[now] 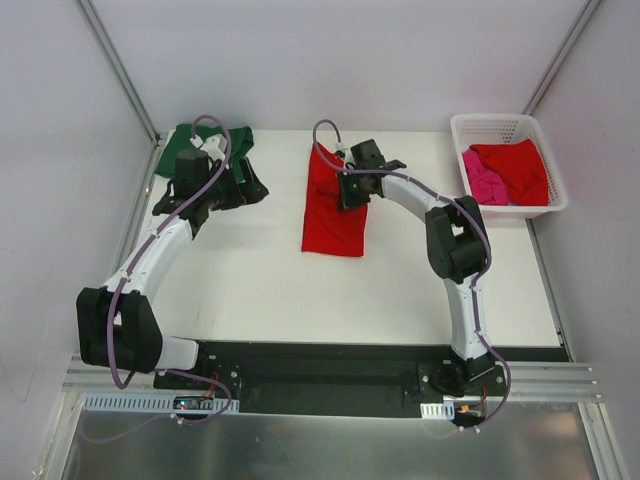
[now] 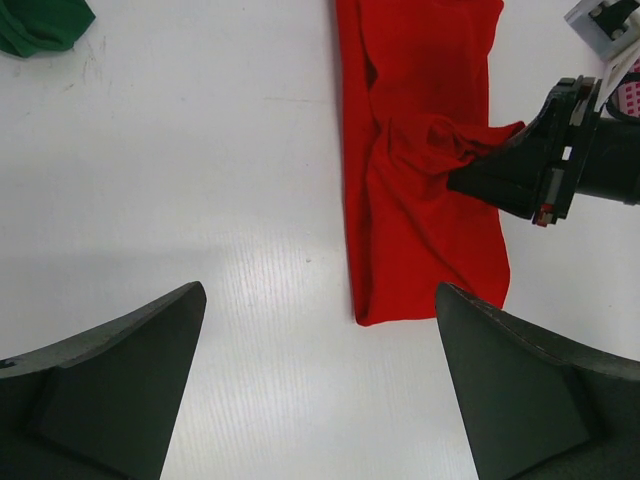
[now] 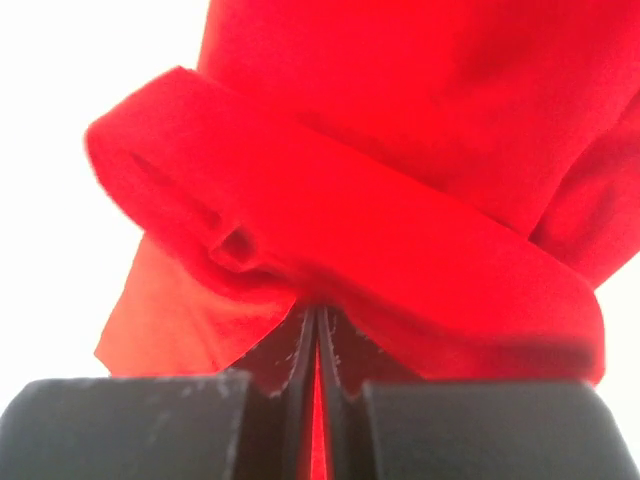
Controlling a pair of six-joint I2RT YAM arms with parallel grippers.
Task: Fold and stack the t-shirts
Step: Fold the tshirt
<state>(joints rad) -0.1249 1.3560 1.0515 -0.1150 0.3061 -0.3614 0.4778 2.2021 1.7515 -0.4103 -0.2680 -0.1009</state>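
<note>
On the table (image 1: 250, 285), a red t-shirt (image 1: 335, 228) is laid lengthwise near the middle of the far edge. A green t-shirt (image 1: 172, 148) is bunched at the far left corner. A fold of the red one is pinched by the right gripper (image 3: 317, 330); the left gripper (image 2: 320, 290) is held agape, empty.

Soft matt cloth for the red tee (image 1: 330, 225), smooth white table (image 1: 250, 280)

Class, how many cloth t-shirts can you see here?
4. Dark green cloth t-shirt far left; bright red cloth t-shirt at centre; second red t-shirt and pink t-shirt in the white plastic lattice basket; more may hide beneath.
</note>
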